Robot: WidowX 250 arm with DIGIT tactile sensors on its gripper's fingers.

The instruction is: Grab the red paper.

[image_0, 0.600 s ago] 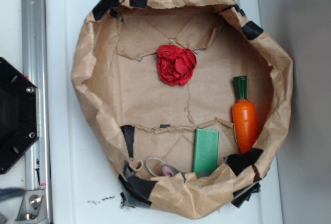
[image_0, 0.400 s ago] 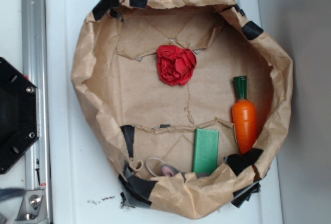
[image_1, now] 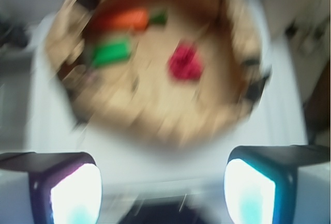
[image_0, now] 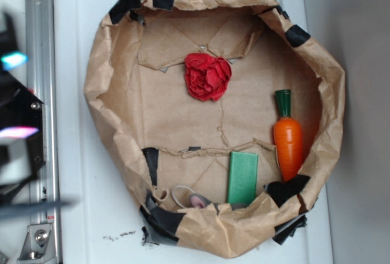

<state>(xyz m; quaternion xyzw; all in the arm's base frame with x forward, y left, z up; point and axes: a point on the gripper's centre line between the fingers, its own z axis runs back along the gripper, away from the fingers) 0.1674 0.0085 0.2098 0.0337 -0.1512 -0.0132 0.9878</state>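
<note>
Toward the far middle of a crumpled brown paper nest [image_0: 97, 81] on a white table [image_0: 73, 154]: red paper [image_0: 208, 76], balled into a rose-like wad, resting clear of everything around it. Well apart to the right, an orange toy carrot [image_0: 287, 139]; near edge, a green block [image_0: 242, 177]. At the left margin, blurred dark arm parts only. From the wrist view, gripper [image_1: 163, 190] spread wide, two pale fingertips [image_1: 75, 193] framing the scene, nothing held, nest some way ahead. Likely feather-light, soft, springy under pressure, not fragile, not slippery. Best taken across the middle of the wad, pinching the folds so the crumple compresses between the pads.
</note>
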